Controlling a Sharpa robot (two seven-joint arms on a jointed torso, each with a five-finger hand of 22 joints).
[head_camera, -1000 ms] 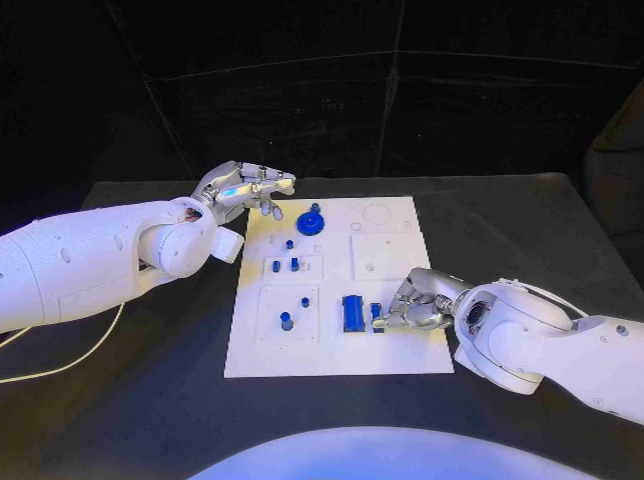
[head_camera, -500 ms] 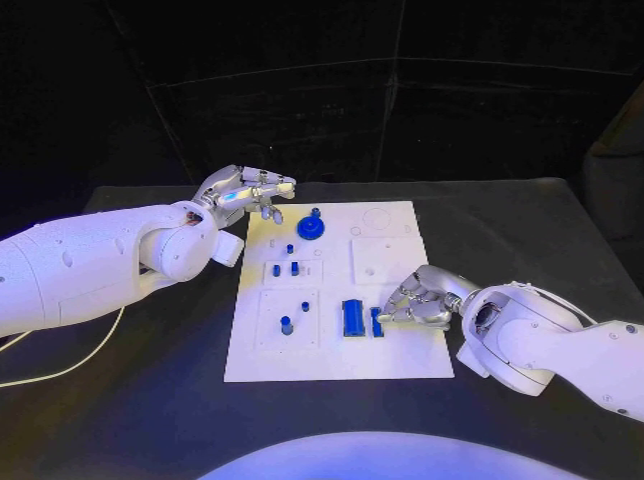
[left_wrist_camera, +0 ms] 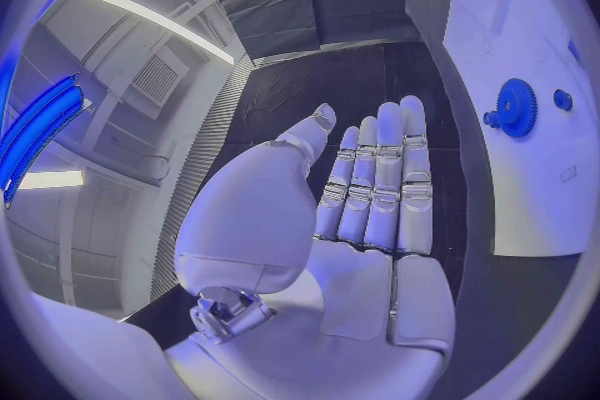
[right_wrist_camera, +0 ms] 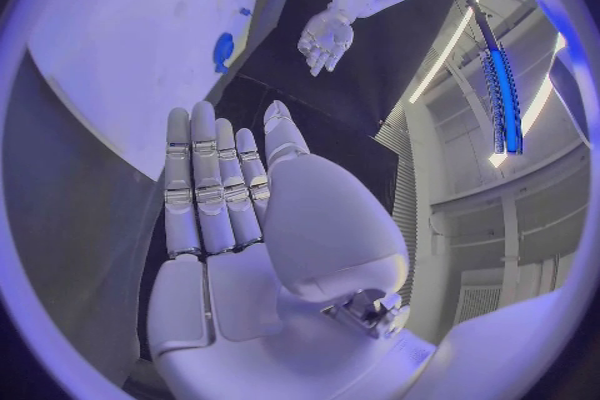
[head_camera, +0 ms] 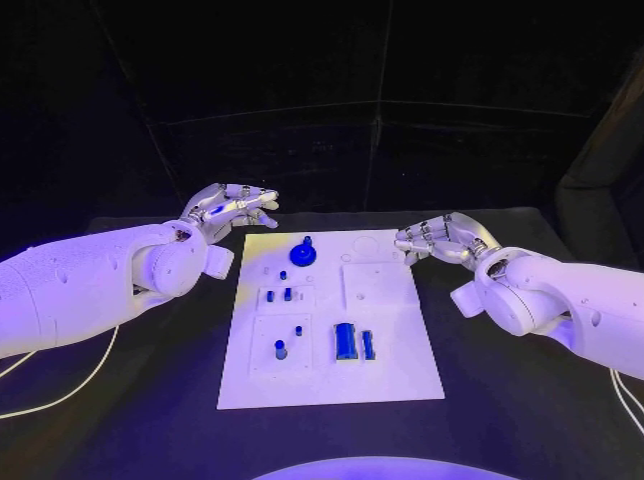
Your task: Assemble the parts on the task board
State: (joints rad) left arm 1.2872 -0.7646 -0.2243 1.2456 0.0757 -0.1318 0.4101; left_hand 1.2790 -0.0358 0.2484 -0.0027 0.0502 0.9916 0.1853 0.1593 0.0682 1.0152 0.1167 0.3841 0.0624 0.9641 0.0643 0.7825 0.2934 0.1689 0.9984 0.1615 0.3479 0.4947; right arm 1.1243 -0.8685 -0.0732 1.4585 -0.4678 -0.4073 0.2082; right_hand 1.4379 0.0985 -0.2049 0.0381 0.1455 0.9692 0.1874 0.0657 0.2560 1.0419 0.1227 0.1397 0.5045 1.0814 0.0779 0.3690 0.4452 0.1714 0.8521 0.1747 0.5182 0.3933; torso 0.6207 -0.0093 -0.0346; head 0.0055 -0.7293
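Fingers (left_wrist_camera: 375,180): left hand's lie straight and side by side, thumb out to one side, nothing in them; right hand's the same in its own wrist view, loosely curled in the head view, also holding nothing.
Left hand (head_camera: 233,208): hangs off the board's far left corner, over the table, not touching the board.
Right hand (head_camera: 440,238): hangs off the board's far right corner, just beside its edge, clear of every part.
Board (head_camera: 394,350): white plate flat in the middle of the black table (head_camera: 553,400), long side running away from the robot, between the two hands.
Gear (head_camera: 303,254): blue toothed wheel with a knob on top, at the board's far end, left of centre; nearest part to the left hand.
Small pegs (head_camera: 278,294): a few short blue pieces in a cluster on the board just nearer than the gear.
Blocks (head_camera: 354,342): two upright blue bars side by side in the board's near half, about mid-width, one wider than the other.
Pegs (head_camera: 280,349): two blue pieces left of the blocks, inside a raised square outline on the board.
Writing: none readable on the board, parts or arms.
Cable (head_camera: 63,385): pale cord on the table left of the board, under the left arm.
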